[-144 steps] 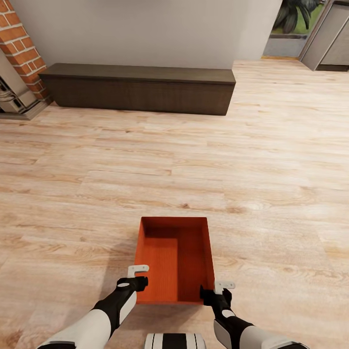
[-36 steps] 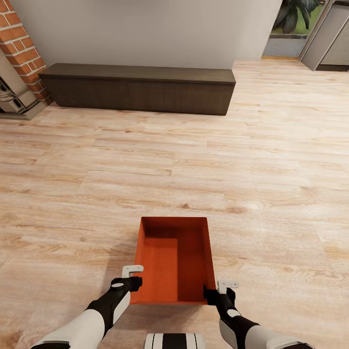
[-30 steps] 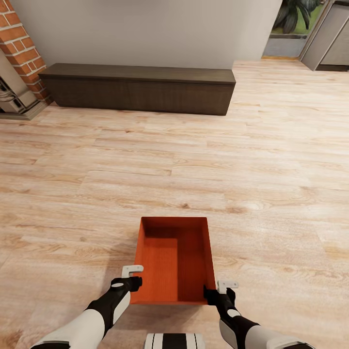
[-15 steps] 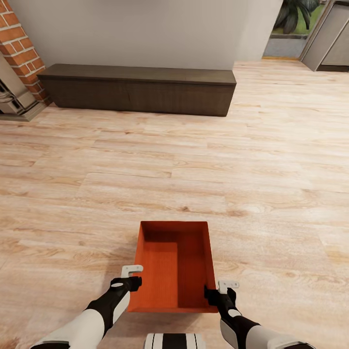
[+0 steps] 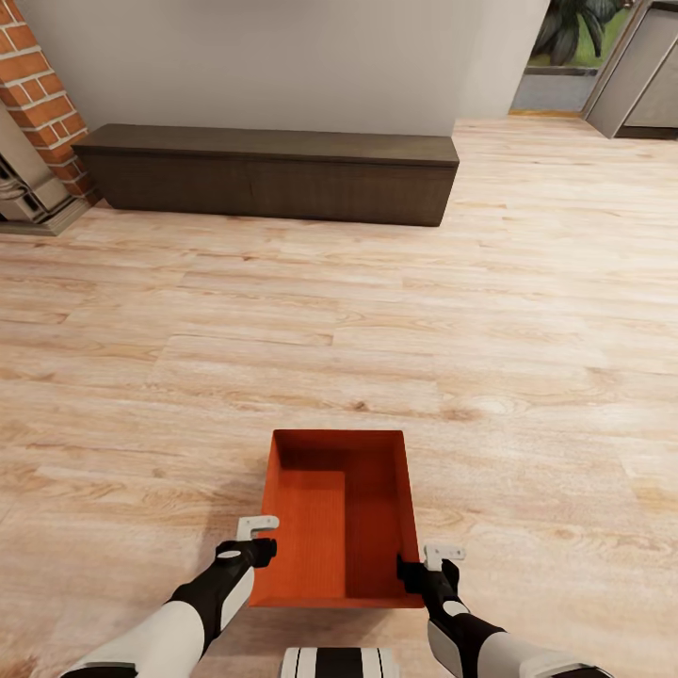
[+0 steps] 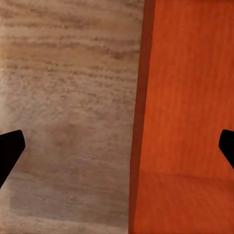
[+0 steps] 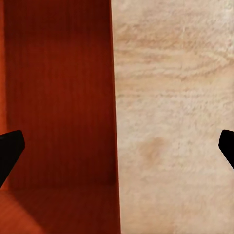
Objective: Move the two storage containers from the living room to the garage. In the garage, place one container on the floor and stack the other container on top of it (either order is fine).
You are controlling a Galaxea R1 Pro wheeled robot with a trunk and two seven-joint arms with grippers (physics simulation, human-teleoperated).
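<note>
One orange-red storage container point(image 5: 325, 527) stands open-topped on the light wood-plank living room floor point(image 5: 377, 311), just in front of me. My left gripper point(image 5: 259, 539) is at its near left corner and my right gripper point(image 5: 428, 565) at its near right corner. In the left wrist view the left gripper point(image 6: 117, 151) is open, its fingers wide apart astride the container's side wall point(image 6: 139, 97). The right gripper point(image 7: 117, 151) is also open in the right wrist view, straddling the opposite wall point(image 7: 114, 97). No finger is pressed against a wall.
A long low dark bench point(image 5: 268, 174) runs along the white wall ahead. The red brick fireplace point(image 5: 33, 104) is at the far left. A doorway with a grey door point(image 5: 640, 66) and greenery beyond opens at the far right. Open plank floor lies between.
The view has shifted slightly and the container's near edge now shows a little closer to me. The left gripper has shifted slightly to the left. Both grippers stay open.
</note>
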